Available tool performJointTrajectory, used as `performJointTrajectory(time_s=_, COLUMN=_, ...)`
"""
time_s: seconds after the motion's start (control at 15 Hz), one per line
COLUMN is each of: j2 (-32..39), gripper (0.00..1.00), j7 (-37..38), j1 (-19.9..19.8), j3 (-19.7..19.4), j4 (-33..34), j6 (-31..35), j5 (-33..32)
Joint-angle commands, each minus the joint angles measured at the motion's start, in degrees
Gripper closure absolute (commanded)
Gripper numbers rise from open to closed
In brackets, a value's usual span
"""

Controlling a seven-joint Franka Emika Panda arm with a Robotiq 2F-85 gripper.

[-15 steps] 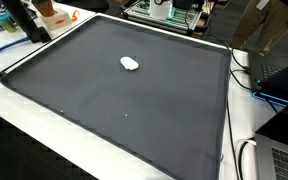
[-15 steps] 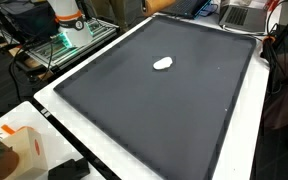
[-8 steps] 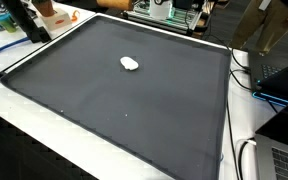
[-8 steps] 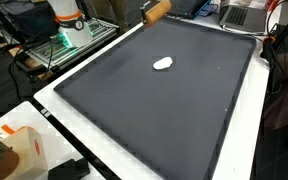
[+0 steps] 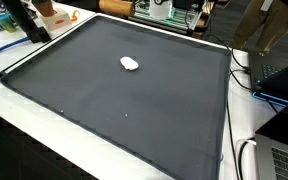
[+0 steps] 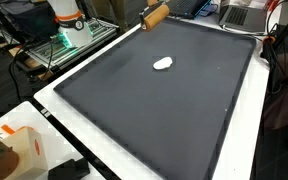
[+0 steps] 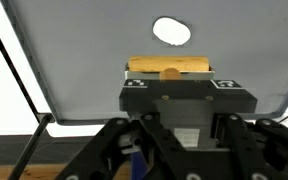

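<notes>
A light wooden block sits crosswise at the tip of my gripper, which is shut on it; the gripper's black body hides the fingers. Beyond the block, a small white oval object lies on the mat. In both exterior views only the block shows, poking in over the far edge of the dark mat as a brown piece. The white object lies on the mat a short way in from that edge, apart from the block.
A white table border frames the mat. A black stand, a potted plant and a pale box sit at one corner. Cables and a laptop lie along one side. A metal rack stands behind.
The wooden block came into the exterior views at the mat's far edge and has moved a little further in over it. The white object has not moved.
</notes>
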Motion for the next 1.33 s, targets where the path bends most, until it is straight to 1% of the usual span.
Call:
performJointTrajectory(time_s=0.0, j2=-1.6, gripper=0.77, j7=1.5, j1=-0.6, j3=0.1, j4=-2.8, j6=4.6, j5=1.2)
performJointTrajectory(time_s=0.13, j2=-2.7, gripper=0.77, j7=1.5, j1=-0.6, j3=-0.4, j4=-4.8, j6=8.1, j5=1.7)
performJointTrajectory(time_s=0.53, j2=-6.0, gripper=0.77, j7=-2.5, j1=0.3, j3=-2.8, j4=-11.1, j6=15.5, j5=4.4)
performJointTrajectory(time_s=0.87, j2=-9.5, gripper=0.77, j7=-8.0, j1=2.2, j3=-6.1, j4=-17.2, j6=23.0, j5=6.9)
performJointTrajectory(time_s=1.13, j2=-11.5, gripper=0.77, j7=-10.9, j1=3.5, j3=-8.0, j4=-20.4, j6=24.6, j5=7.7)
performJointTrajectory(time_s=1.27, j2=-11.9, gripper=0.77, j7=-11.8, j1=3.6, j3=-8.3, j4=-21.0, j6=23.8, j5=7.2)
